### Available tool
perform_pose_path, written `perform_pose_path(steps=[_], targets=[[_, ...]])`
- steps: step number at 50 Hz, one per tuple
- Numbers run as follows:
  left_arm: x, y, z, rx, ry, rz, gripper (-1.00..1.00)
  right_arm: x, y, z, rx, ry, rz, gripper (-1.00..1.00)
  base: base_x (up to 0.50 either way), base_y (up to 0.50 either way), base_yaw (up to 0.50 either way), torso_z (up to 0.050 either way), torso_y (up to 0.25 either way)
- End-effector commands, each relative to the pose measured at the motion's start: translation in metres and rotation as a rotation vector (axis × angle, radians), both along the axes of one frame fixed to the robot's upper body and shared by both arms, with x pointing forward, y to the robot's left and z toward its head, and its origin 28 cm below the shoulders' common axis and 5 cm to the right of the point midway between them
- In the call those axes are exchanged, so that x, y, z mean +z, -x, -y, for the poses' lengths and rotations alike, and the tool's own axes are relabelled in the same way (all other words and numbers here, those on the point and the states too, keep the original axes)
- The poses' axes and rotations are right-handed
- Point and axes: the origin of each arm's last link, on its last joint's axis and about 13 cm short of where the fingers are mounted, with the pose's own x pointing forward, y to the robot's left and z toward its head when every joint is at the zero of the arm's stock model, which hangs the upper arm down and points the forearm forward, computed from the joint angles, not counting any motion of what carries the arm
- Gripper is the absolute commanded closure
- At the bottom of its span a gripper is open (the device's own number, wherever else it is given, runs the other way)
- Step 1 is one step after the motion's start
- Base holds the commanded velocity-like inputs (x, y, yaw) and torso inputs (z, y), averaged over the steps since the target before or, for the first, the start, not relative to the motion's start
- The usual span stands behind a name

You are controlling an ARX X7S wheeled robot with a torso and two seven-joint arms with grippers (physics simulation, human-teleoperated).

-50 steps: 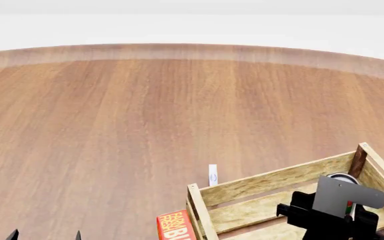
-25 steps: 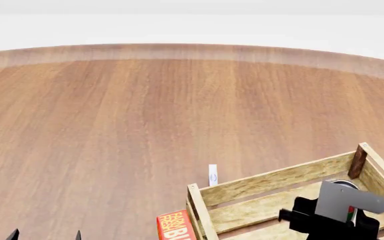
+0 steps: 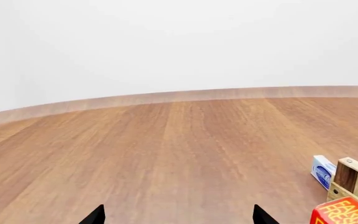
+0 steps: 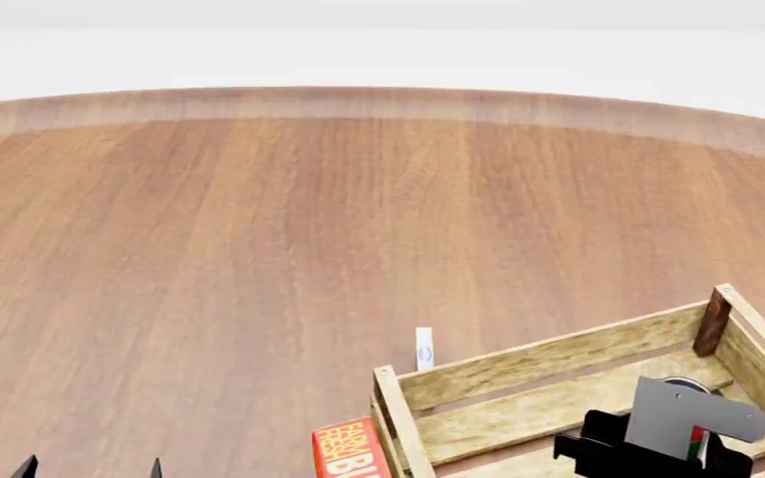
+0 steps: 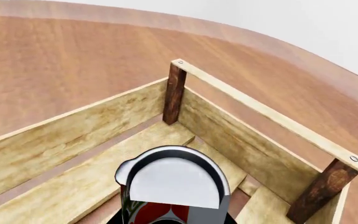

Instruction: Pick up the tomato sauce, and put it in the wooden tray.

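Note:
The tomato sauce, a small can with a silvery flat top and a red and green label, hangs low inside the wooden tray, close above its slatted floor. My right gripper is shut on the can from behind, and its black body hides most of the label. In the head view the can's top peeks out behind a grey plate on the gripper, near the tray's far right corner. My left gripper is open and holds nothing, low over bare table far to the left of the tray.
A red printed box lies against the tray's left end. A small white and blue packet stands just beyond the tray's long wall. The round wooden table stretches away to its far edge.
My right gripper has lowered the can deeper into the tray, toward its floor. The left arm has not moved.

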Motion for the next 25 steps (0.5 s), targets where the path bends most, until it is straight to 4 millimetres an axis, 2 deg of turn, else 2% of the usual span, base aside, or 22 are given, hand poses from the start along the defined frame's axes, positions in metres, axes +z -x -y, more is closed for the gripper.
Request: perform_pose_path(steps=[1,25], targets=[[0.0006,-0.0034,-0.001,-0.005,0.03,0.017,-1.0,-0.0016,-0.0002,-0.008,0.044,0.012,-0.006,1.0,0.0,0.0,0.0,0.0,0.0],[0.0017,-0.0019,-0.0001,-0.006,0.029,0.017,-1.0,-0.0034,0.0018,-0.0056,0.039,0.015,-0.006,1.0,0.0,0.0,0.0,0.0,0.0]])
